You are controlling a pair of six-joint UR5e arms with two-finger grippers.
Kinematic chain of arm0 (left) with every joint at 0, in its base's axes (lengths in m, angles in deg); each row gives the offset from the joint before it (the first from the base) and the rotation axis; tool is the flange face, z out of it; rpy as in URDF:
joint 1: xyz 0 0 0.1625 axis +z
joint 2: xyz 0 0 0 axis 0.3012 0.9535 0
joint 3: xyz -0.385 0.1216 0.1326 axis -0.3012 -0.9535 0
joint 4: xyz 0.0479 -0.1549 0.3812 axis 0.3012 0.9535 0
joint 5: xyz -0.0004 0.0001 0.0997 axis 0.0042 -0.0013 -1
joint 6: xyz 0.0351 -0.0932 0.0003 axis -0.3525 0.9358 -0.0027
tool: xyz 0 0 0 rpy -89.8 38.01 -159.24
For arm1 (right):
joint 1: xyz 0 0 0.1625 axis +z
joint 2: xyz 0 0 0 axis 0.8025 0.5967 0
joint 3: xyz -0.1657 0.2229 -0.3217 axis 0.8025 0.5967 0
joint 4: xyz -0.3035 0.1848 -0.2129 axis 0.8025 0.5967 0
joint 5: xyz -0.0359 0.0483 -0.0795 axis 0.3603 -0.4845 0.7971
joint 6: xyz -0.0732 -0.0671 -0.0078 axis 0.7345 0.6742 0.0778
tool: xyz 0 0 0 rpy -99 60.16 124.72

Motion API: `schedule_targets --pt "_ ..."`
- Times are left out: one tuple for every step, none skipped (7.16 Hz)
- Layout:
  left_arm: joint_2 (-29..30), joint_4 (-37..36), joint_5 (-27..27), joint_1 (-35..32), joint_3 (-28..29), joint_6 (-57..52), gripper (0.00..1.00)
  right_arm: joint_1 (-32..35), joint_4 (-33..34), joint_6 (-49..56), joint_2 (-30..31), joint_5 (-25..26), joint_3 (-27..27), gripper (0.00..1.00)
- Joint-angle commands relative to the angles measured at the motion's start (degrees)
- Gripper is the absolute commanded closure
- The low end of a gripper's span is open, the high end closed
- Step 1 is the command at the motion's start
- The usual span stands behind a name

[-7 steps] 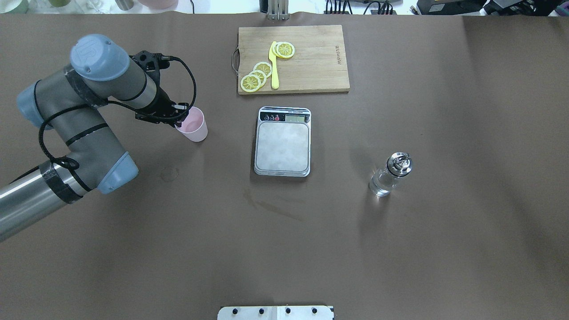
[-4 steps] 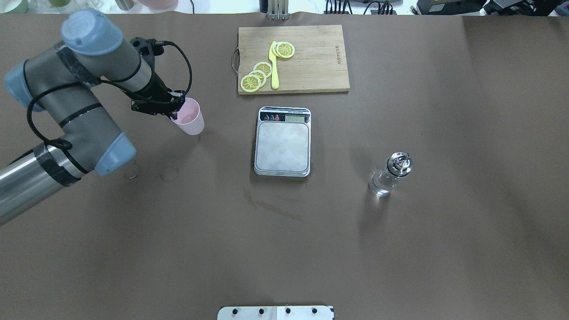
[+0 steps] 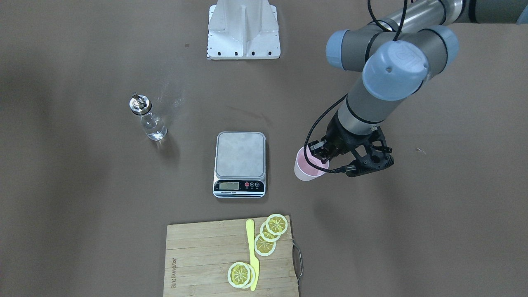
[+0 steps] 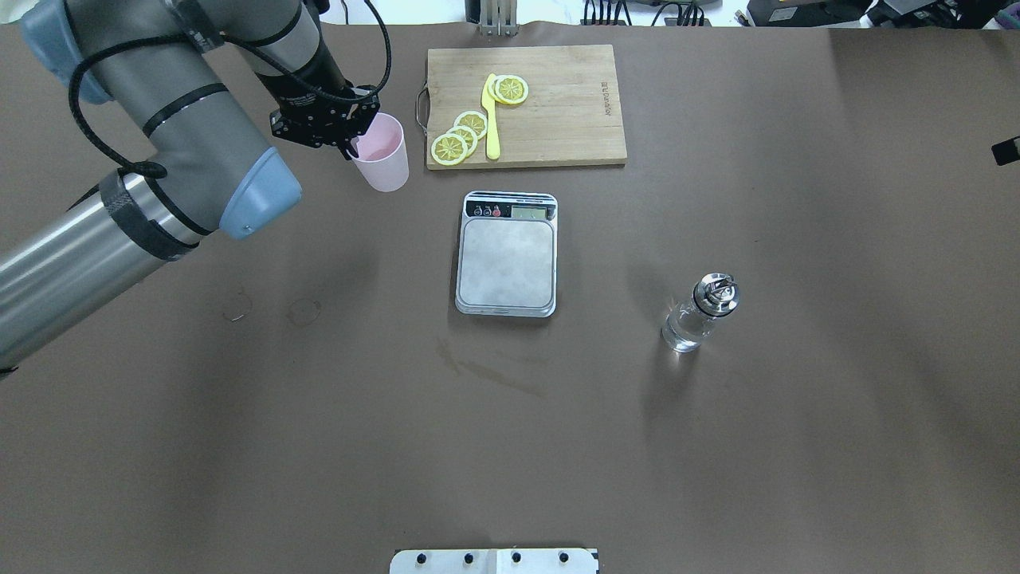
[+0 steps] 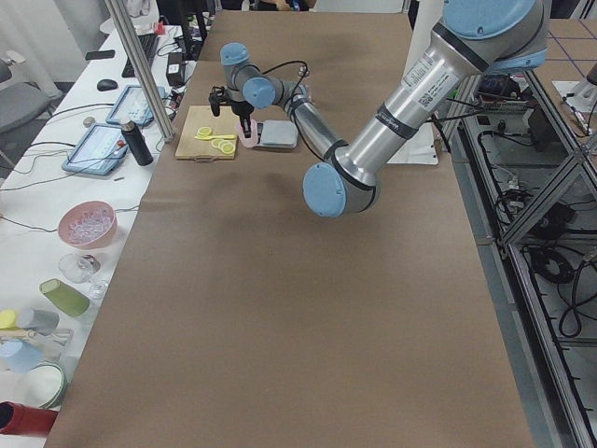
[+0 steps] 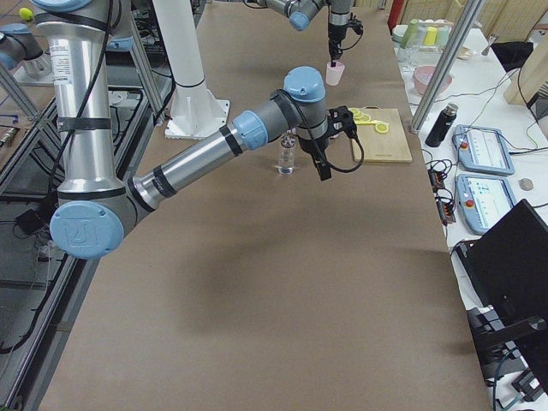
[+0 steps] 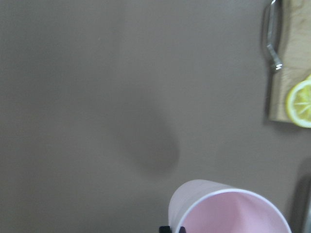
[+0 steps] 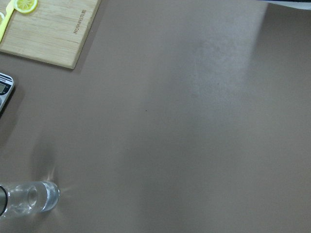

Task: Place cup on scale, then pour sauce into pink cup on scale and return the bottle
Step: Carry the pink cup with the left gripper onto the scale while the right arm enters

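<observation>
My left gripper is shut on the rim of the pink cup and holds it upright above the table, left of the scale and apart from it. It shows the same way in the front view, the gripper on the cup. The left wrist view shows the cup and its shadow on the table below. The clear glass bottle with its metal spout stands right of the scale. My right gripper hangs above the bottle; I cannot tell whether it is open.
A wooden cutting board with lemon slices and a yellow knife lies beyond the scale, close to the held cup. A white mounting plate sits at the near table edge.
My left arm has lifted the pink cup off the table and carried it away from the robot and to the right, towards the cutting board. Scale and bottle have not moved.
</observation>
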Motion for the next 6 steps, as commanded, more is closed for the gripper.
schedule_targets --pt "3.5 -1.1 -0.5 3.7 0.1 7.2 1.0 -7.7 -15.1 -15.8 1.8 7.0 -1.1 0.0" --pt "4.5 -1.1 -0.6 4.8 0.6 9.4 1.0 -11.2 -16.4 -18.0 4.1 9.9 -4.5 0.0" --pt "5.4 -1.0 -0.8 6.2 1.3 11.3 1.0 -15.1 -16.5 -19.9 7.0 13.9 -7.9 0.01" --pt "6.9 -0.5 -4.3 8.5 2.7 13.5 1.0 -16.9 -16.7 -25.0 7.1 14.7 -9.3 0.01" --pt "8.7 -0.2 -5.4 9.8 4.8 14.9 1.0 -17.7 -17.2 -25.3 6.9 14.9 -9.7 0.0" --pt "9.2 1.4 -6.8 11.5 6.3 16.7 1.0 -18.1 -18.7 -25.4 7.0 15.4 -9.7 0.0"
